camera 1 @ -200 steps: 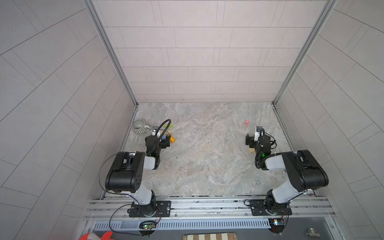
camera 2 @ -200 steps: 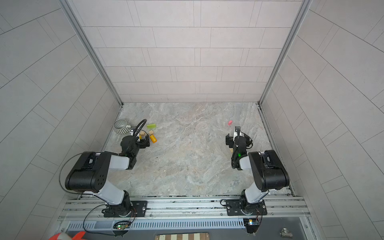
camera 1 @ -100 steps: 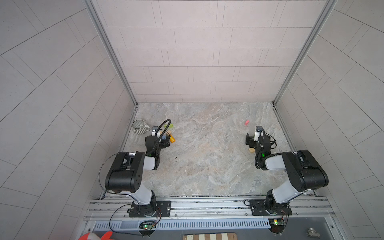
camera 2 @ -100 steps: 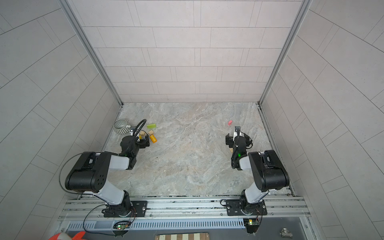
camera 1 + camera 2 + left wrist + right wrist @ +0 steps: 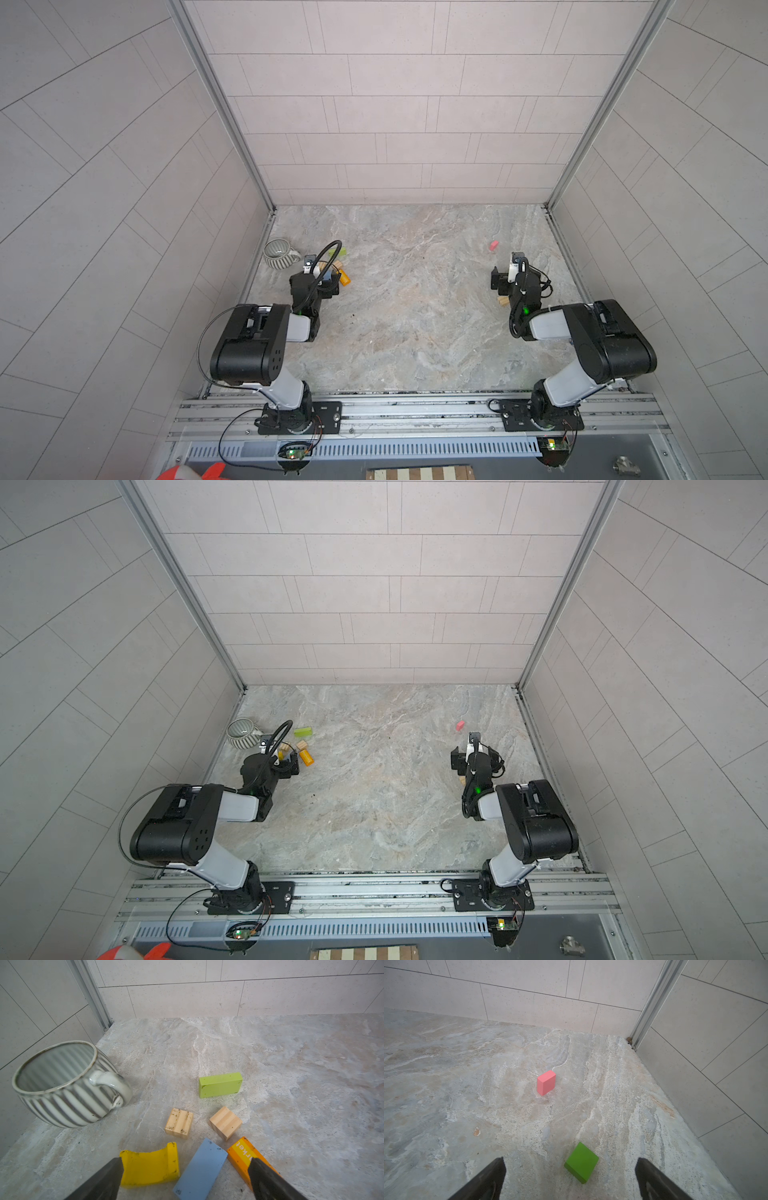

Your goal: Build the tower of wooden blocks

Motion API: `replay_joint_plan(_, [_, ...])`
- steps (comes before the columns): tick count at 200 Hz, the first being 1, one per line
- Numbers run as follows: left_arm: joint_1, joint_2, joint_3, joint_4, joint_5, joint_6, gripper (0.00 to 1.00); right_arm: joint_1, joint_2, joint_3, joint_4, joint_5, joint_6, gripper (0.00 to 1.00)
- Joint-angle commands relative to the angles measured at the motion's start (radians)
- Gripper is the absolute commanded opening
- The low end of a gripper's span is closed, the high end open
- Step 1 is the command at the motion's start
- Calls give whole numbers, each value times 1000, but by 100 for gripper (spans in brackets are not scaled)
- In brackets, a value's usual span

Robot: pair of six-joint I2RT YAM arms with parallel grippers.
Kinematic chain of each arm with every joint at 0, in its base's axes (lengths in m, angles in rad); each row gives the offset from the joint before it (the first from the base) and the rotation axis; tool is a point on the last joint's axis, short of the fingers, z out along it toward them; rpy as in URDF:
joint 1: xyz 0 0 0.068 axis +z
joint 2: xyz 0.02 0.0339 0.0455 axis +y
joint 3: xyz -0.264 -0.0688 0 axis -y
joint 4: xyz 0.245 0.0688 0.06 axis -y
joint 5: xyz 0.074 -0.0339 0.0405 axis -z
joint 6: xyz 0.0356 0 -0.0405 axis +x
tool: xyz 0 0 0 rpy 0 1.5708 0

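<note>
The left gripper (image 5: 185,1162) is wide open by the yellow arch (image 5: 149,1167) and blue block (image 5: 200,1169), near the mug (image 5: 62,1084). The right gripper (image 5: 570,1160), wide open too, is by a green cube (image 5: 581,1162), far from the mug.

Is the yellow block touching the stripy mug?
Apart. The left wrist view shows bare table between the yellow block and the stripy mug.

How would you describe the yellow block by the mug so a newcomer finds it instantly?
Start at the grey ribbed mug by the left wall. In the cluster of blocks beside it, the yellow block lies next to the blue block. It is the only yellow piece and the only one with a curved arch cutout; the others are flat-sided.
</note>
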Motion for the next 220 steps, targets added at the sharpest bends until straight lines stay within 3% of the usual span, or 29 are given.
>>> replay_joint_plan(1, [-4,-11,8,19,10,5,100,4,4,-10,18,13,-10,99])
replay_joint_plan(31, [-4,-10,10,16,8,4,100,3,2,-9,12,13,-7,99])
replay_joint_plan(52, [1,-7,45,-50,-91,-43,100,-9,4,-1,-6,-5,1,99])
replay_joint_plan(70, [0,-14,44,-51,-91,-34,100,-9,1,-9,8,-3,-1,99])
replay_joint_plan(86, [-7,-57,55,-108,-210,-69,100,9,-40,-22,4,58,-4,99])
replay_joint_plan(113, [-7,-180,163,-417,-219,-58,100,42,-261,100,-410,152,33,99])
replay_joint_plan(134, [-7,-243,288,-674,-273,-124,100,48,-397,214,-662,52,112,99])
replay_joint_plan(154, [-18,-297,338,-756,-157,-140,100,53,-485,324,-871,21,209,99])
replay_joint_plan(176, [-65,-365,354,-806,-228,-281,100,55,-498,440,-1053,-105,283,95])
replay_joint_plan(196, [-66,-414,403,-936,-161,-391,100,81,-454,542,-1195,-210,328,87])
replay_joint_plan(211, [-70,-418,496,-1125,-34,-321,100,139,-420,595,-1265,-228,319,84])
replay_joint_plan(220, [-82,-395,585,-1267,-42,-309,100,179,-401,615,-1293,-222,306,83])
